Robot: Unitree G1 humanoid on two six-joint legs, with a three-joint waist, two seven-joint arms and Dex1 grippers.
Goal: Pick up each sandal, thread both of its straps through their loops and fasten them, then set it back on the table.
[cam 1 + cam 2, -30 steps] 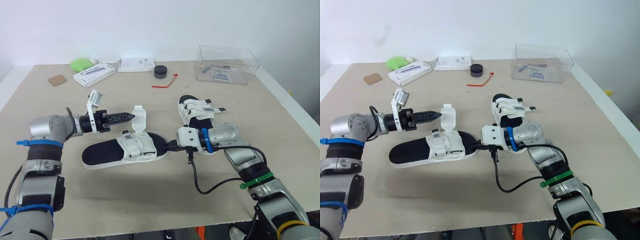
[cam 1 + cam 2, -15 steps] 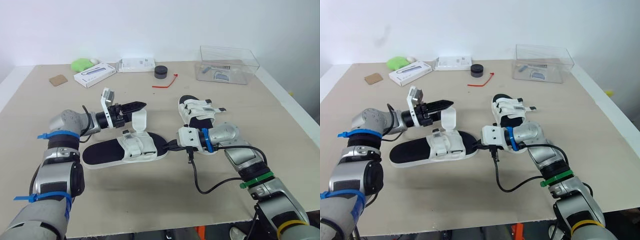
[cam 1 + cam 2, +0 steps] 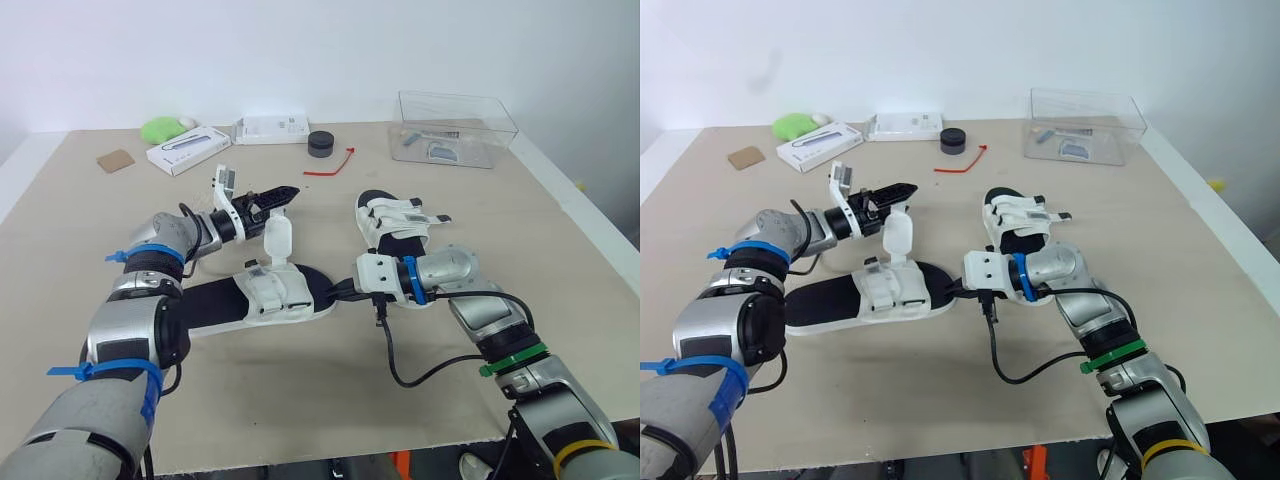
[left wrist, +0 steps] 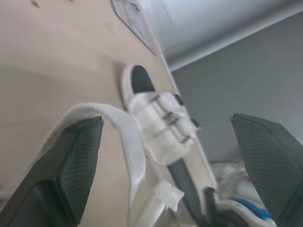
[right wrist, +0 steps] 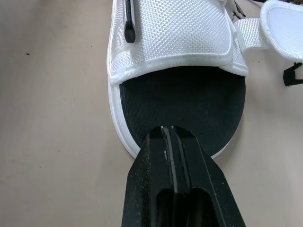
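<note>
Two white-strapped sandals with black soles lie mid-table. On the near sandal (image 3: pixel 250 300) one loose strap (image 3: pixel 277 238) stands upright. My left gripper (image 3: pixel 278 195) hovers open just above and beyond that strap, whose band (image 4: pixel 135 146) curves past one finger in the left wrist view. My right gripper (image 3: pixel 335 291) is shut, its tips (image 5: pixel 166 130) resting on the rim at the near sandal's right end. The far sandal (image 3: pixel 395 225) lies just beyond my right wrist, straps across its top.
Along the far edge stand a clear plastic box (image 3: pixel 455 128), a black round puck (image 3: pixel 321 144), a red tie (image 3: pixel 330 165), two white boxes (image 3: pixel 188 149) (image 3: pixel 272 128), a green object (image 3: pixel 160 128) and a brown pad (image 3: pixel 115 160). A black cable (image 3: pixel 400 365) loops from my right wrist.
My left gripper has moved away from the strap's side toward the far edge, staying level and opening. The strap stays upright. The right arm has not moved.
</note>
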